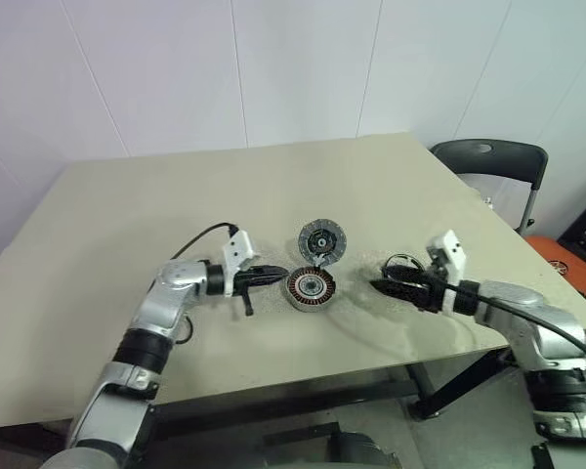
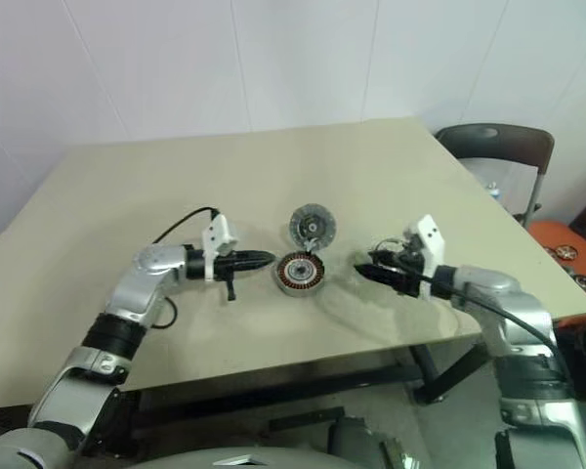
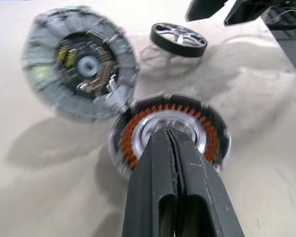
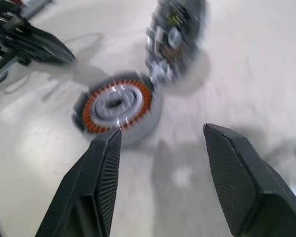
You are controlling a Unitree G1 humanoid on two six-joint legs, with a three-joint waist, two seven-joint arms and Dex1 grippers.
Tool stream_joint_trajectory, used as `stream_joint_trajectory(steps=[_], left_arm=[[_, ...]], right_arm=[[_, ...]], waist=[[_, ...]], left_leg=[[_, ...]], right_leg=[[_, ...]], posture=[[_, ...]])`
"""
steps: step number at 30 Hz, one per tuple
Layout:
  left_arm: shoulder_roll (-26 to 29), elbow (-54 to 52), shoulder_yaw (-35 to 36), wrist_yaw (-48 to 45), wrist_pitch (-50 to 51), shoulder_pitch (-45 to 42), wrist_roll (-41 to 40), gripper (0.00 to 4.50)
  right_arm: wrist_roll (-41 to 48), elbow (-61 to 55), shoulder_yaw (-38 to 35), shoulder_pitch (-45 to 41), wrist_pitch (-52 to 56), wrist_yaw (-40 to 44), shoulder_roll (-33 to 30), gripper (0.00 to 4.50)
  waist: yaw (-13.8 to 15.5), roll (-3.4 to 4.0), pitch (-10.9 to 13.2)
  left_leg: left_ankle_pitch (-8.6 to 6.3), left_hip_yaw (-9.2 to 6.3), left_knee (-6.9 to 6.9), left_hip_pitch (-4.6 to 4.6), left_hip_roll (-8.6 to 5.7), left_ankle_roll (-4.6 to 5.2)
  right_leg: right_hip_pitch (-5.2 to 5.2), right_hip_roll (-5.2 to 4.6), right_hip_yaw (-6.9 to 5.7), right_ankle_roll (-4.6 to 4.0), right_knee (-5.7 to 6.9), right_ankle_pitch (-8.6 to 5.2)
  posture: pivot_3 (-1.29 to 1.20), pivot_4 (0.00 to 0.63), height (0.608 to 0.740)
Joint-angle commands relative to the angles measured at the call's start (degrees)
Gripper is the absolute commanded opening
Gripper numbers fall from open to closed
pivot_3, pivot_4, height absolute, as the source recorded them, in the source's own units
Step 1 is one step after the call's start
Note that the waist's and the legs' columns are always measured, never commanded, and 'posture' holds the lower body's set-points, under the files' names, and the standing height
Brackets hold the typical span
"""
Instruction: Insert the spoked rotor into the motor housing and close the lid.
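The motor housing (image 1: 311, 287) sits on the bench (image 1: 127, 215), axis vertical, windings up, with the lid (image 1: 322, 239) hinged upright behind it, the spoked rotor (image 3: 178, 39) flat nearby, the left gripper (image 1: 276, 275) closed and empty, the right gripper (image 4: 160, 148) partly open.

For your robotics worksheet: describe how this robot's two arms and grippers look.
Both arms have silver-grey metal shells with black joint bands. Each wrist bears a small white block and a looping black cable. The left gripper and right gripper each have two black tapered fingers with ridged inner pads.
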Motion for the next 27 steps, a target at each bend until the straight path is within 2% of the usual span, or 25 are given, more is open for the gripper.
stream_joint_trajectory(steps=[1,8,13,18,22,27], left_arm=[[0.8,-6.5,3.3,2.4,-2.0,2.8,-2.3,0.05],[1.0,-15.5,6.3,7.4,0.1,11.0,-5.2,0.05],[0.4,-16.6,5.7,9.9,0.5,12.4,-5.4,0.05],[-0.4,-16.4,4.8,11.1,0.2,12.3,-4.9,0.05],[-0.8,-16.2,4.6,11.9,-0.2,12.0,-5.0,0.05],[-0.9,-15.5,4.1,12.2,-0.5,11.6,-4.8,0.05]], right_arm=[[6.6,-0.1,-6.2,0.3,6.4,1.5,-2.6,2.79],[13.5,8.6,-14.5,-1.1,17.8,0.0,-4.9,2.79],[11.1,18.7,-13.4,-4.7,23.5,-5.0,-5.4,2.79],[7.6,26.5,-11.6,-8.5,24.2,-9.5,-3.9,2.79],[3.9,32.7,-10.9,-10.9,20.7,-13.5,-1.7,2.79],[4.6,34.5,-12.3,-12.4,20.2,-14.7,1.1,2.79]], waist=[[0.0,0.02,0.0],[0.0,0.01,0.0],[-0.1,0.02,0.0],[-0.1,0.03,0.0],[-0.2,-0.08,-0.1],[-0.4,-0.27,-0.1]], left_leg=[[-0.01,0.00,0.00,0.01,0.00,0.02],[0.00,0.07,0.01,0.10,0.05,0.00],[0.00,0.15,0.05,0.14,0.04,0.00],[0.00,0.21,0.04,0.13,0.04,0.00],[0.00,0.28,0.04,0.15,0.04,0.00],[-0.16,0.60,0.03,0.83,0.11,0.30]], right_leg=[[0.00,-0.02,0.01,0.00,-0.01,0.00],[0.08,0.01,0.03,0.00,0.02,0.00],[0.12,0.01,0.06,-0.01,0.03,0.00],[0.10,0.01,0.10,-0.02,0.01,0.01],[0.11,0.00,0.15,-0.02,0.01,0.02],[0.71,0.01,0.20,0.04,-0.05,0.08]], posture=[[0.00,0.000,0.740],[0.00,0.000,0.740],[0.00,0.000,0.740],[0.00,0.000,0.740],[0.00,0.000,0.740],[0.00,0.000,0.740]])
